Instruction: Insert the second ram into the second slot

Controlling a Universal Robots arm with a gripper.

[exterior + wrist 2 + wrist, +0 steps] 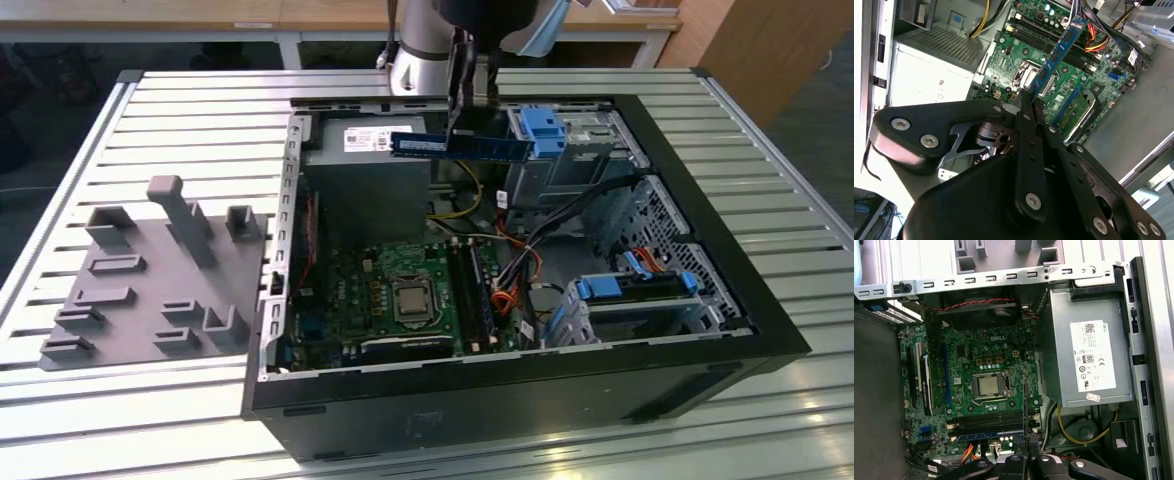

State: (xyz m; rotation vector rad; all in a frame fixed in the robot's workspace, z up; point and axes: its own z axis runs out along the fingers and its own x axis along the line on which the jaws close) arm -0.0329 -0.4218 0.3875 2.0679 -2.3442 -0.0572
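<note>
Fingers [1028, 140] clamped on the second ram [461, 145], which hangs in the air over the open case [534, 400]. It is well apart from the memory slots [474, 290]. Pickup done; insertion not yet done.

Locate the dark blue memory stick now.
In the exterior view the thin dark blue memory stick is clamped in the pincer, raised over the open black case, between the grey power supply and the bright blue plastic bracket.
</note>
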